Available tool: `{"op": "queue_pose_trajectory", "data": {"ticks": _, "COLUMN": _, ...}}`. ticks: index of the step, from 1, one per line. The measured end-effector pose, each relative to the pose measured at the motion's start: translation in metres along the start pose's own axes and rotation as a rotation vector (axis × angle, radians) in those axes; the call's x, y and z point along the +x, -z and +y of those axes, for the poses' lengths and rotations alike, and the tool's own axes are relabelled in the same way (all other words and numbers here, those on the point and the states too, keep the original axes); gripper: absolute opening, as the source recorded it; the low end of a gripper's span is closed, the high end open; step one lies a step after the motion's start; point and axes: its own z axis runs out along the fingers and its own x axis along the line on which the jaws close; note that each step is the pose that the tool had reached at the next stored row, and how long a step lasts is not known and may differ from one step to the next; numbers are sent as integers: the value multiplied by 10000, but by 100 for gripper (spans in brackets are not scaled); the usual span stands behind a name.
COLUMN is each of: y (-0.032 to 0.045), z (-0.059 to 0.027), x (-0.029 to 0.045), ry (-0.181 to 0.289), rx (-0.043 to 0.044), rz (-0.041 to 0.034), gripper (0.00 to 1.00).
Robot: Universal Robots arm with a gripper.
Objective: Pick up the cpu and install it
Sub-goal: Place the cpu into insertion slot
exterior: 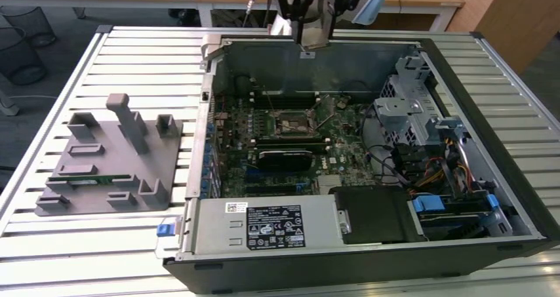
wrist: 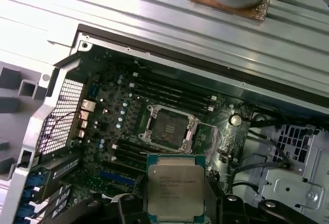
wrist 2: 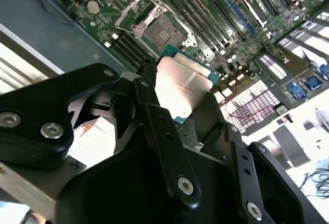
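My gripper [exterior: 315,12] hangs above the far wall of the open computer case [exterior: 516,198], shut on the cpu [exterior: 315,33]. In both wrist views the cpu [wrist 2: 182,82] [wrist: 175,182] is a flat square chip with a silver top and a greenish edge, clamped between two black fingers [wrist 2: 150,98] [wrist: 226,206]. It is held in the air, well above the motherboard. The motherboard socket [exterior: 292,121] [wrist 2: 160,30] [wrist: 169,126] lies open in its metal frame with nothing in it, below and ahead of the chip.
Memory slots [wrist: 169,93] flank the socket. A drive cage [exterior: 411,107] and cables [exterior: 437,172] fill the case on the exterior view's right, and the power supply [exterior: 262,225] sits at the front. A grey holder block [exterior: 114,159] with a green stick [exterior: 92,179] stands on the slatted table [exterior: 131,61].
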Motion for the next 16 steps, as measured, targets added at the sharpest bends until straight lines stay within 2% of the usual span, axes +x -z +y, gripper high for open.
{"op": "queue_pose_trajectory", "data": {"ticks": 16, "y": -3, "z": 0, "x": 0, "ry": 2131, "rx": -9, "rz": 82, "gripper": 53}}
